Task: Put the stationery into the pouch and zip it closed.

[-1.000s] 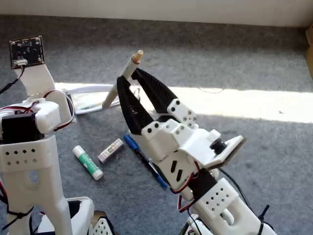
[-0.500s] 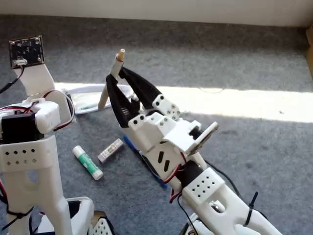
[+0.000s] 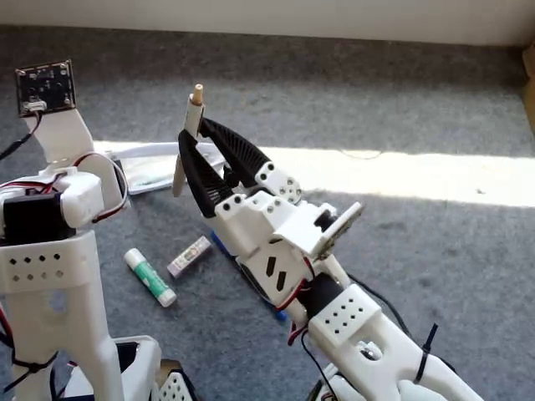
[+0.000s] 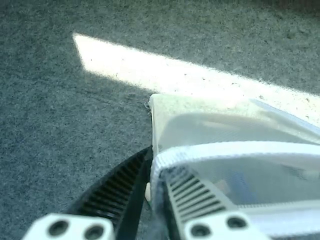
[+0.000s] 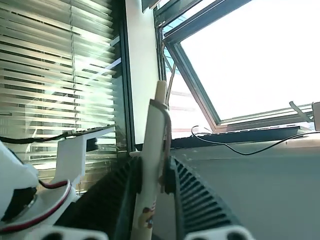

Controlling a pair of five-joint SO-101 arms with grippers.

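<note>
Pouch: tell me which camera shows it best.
The left wrist view: the pouch is close up, its white zip edge pinched in the left claw. The high view catches a flat part behind an arm. The right wrist view faces a window.

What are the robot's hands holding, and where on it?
The right end effector pinches a pen around its middle; left end effector grips the pouch by its edge.

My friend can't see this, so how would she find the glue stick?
Find the white left arm standing on the grey carpet. Three small things lie beside it; the glue stick is nearest it, the stubby white tube with a green middle.
</note>
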